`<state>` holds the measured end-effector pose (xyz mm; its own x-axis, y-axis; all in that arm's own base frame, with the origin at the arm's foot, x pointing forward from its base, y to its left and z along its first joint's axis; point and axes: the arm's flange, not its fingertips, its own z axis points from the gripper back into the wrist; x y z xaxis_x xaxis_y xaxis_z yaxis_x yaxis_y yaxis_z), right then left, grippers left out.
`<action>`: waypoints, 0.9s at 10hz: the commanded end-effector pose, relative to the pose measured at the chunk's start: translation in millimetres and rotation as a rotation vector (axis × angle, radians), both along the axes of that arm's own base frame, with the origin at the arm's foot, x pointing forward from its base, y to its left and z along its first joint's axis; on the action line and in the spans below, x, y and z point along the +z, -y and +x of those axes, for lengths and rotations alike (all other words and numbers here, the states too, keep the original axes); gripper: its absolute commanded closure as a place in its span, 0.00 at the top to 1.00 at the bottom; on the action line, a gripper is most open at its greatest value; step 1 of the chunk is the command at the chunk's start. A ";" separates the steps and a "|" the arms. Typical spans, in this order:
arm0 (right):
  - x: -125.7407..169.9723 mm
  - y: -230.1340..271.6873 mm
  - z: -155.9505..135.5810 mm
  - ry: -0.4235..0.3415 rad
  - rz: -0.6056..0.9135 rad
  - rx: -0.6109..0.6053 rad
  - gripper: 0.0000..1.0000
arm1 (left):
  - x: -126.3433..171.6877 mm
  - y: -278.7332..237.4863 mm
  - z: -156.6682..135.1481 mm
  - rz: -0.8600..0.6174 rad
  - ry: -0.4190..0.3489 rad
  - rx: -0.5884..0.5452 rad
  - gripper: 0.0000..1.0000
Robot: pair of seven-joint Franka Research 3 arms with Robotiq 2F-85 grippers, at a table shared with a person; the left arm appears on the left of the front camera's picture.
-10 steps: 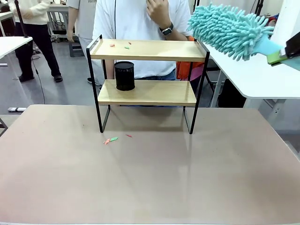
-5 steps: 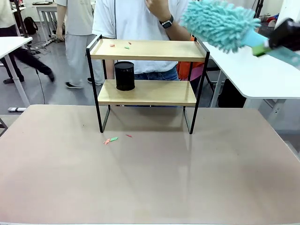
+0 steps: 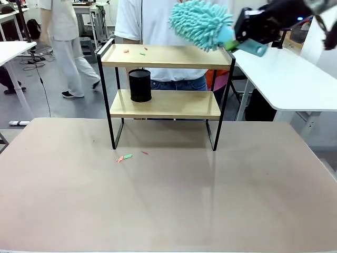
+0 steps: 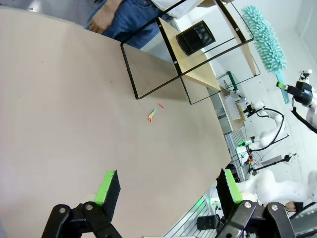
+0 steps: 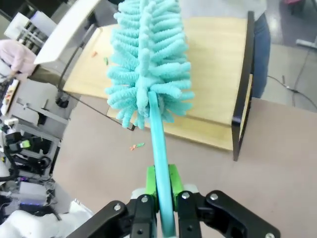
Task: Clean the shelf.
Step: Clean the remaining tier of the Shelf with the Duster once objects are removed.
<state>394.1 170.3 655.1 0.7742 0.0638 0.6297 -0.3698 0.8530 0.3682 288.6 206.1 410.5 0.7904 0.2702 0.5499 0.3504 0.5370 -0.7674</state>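
Note:
The shelf (image 3: 163,57) is a two-tier rack of light wooden boards in a black frame at the table's far side. Small red and green scraps (image 3: 136,51) lie on its top board, and a black mesh cup (image 3: 139,85) stands on the lower board. My right gripper (image 3: 239,32) is shut on the handle of a teal fluffy duster (image 3: 201,23), whose head hangs just above the top board's right end. The right wrist view looks down the duster (image 5: 146,59) onto the shelf (image 5: 218,74), with the gripper (image 5: 161,196) clamped on the handle. My left gripper (image 4: 166,186) stands open above the table.
More scraps (image 3: 125,156) lie on the brown table (image 3: 168,200) in front of the shelf's left leg. A person in a white shirt (image 3: 152,21) stands right behind the shelf. A white table (image 3: 289,79) sits at the right. Another person walks at the back left.
My right arm has swung the duster leftward from the far right, bringing its head over the shelf's right end. The person's raised hand is now mostly hidden behind the duster.

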 end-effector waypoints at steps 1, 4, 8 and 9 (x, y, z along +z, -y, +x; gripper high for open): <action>16.0 -27.4 15.5 0.006 -0.047 -0.062 0.13 | 0.0 0.7 1.1 -0.008 0.033 -0.001 1.00; 6.3 -59.1 43.5 -0.004 -0.082 -0.102 0.13 | 0.0 0.7 1.1 -0.008 0.033 -0.001 1.00; -12.2 -106.5 57.2 -0.038 -0.104 -0.020 0.13 | 0.0 0.7 1.1 -0.008 0.033 -0.001 1.00; -15.2 -118.0 58.9 -0.045 -0.101 0.014 0.13 | 0.0 0.7 1.1 -0.008 0.033 -0.001 1.00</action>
<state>448.3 277.9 632.9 0.8083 0.1360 0.5728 -0.3563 0.8875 0.2921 288.3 206.3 410.5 0.7901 0.2707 0.5499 0.3502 0.5369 -0.7675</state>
